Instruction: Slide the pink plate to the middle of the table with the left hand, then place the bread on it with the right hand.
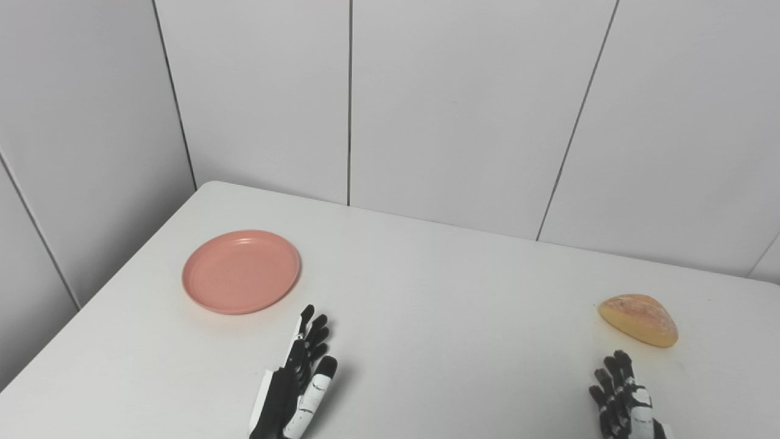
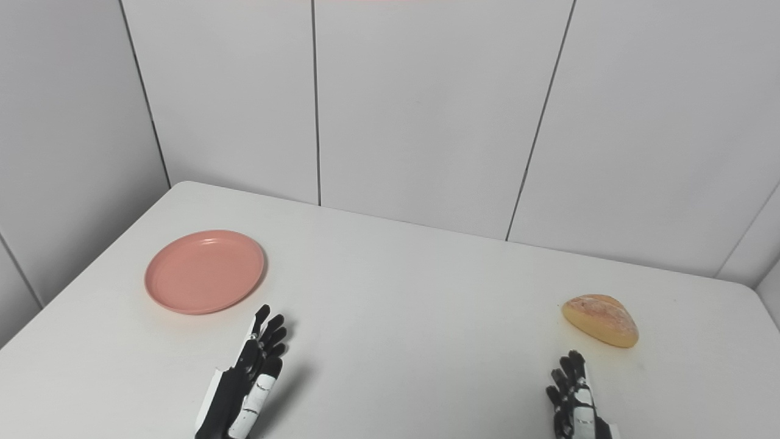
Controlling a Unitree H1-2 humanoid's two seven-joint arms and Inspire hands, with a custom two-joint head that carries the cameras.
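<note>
A round pink plate (image 1: pixel 241 271) lies flat and empty on the left part of the white table (image 1: pixel 439 317). A golden bread roll (image 1: pixel 638 319) rests on the table at the right. My left hand (image 1: pixel 300 377) hovers just below and right of the plate, fingers stretched out and apart, holding nothing and not touching the plate. My right hand (image 1: pixel 623 396) is at the bottom right, a short way in front of the bread, fingers extended and apart, empty. Its palm is cut off by the picture's lower edge.
White panelled walls (image 1: pixel 463 110) stand close behind the table and along its left side. The table's left edge (image 1: pixel 91 305) runs diagonally near the plate. Its rounded right corner (image 2: pixel 746 292) shows in the right eye view.
</note>
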